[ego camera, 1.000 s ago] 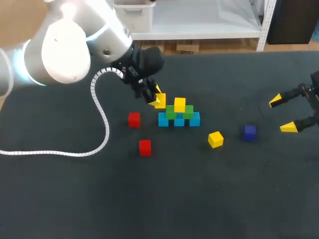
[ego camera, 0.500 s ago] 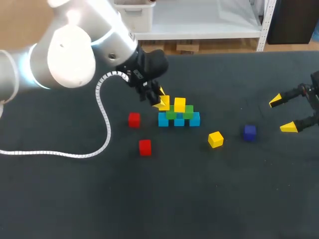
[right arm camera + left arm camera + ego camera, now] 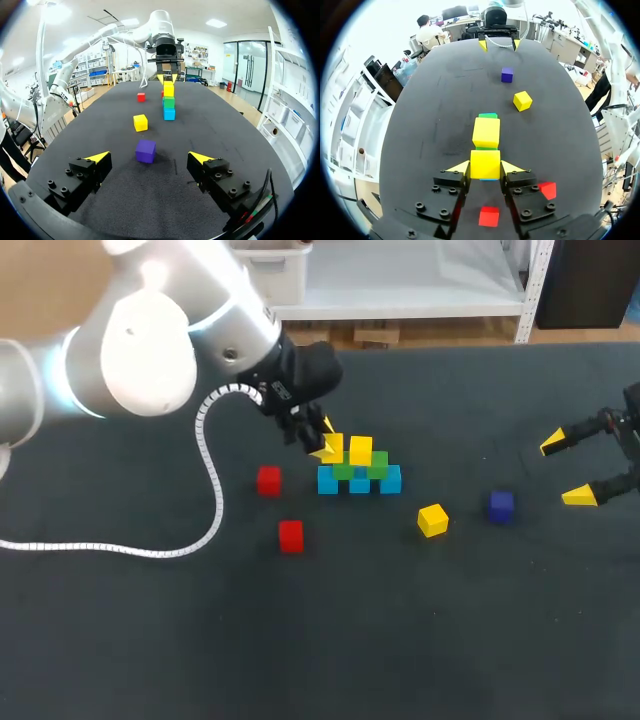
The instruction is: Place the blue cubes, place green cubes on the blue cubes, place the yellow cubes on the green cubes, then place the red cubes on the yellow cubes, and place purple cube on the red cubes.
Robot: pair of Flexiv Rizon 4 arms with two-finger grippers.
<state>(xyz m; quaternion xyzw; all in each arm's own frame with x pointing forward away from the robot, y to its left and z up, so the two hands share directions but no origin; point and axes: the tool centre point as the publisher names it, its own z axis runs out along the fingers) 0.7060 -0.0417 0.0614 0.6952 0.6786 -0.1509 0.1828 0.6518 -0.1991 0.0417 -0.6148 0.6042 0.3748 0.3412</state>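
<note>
The yellow layer is in hand; a yellow cube [image 3: 333, 446] is clamped in the left gripper [image 3: 485, 169] just left of centre; lowering onto the green cubes [image 3: 378, 464] and release are called for; the right gripper [image 3: 566, 470] is spread apart.

A dark, matte table [image 3: 400, 620] carries everything, and near its middle three blue cubes [image 3: 359, 486] sit directly on the surface in a row, with small gaps between them, as the bottom layer of a small stack. Off the row's left end and apart from it lies one red cube [image 3: 268, 480], with a second red cube [image 3: 291, 535] nearer the robot's side; off the right end lie a loose yellow cube [image 3: 432, 520], turned a little askew, and beyond it a purple cube [image 3: 501, 504], each standing alone. A white coiled cable [image 3: 120, 548] trails over the table's left part
</note>
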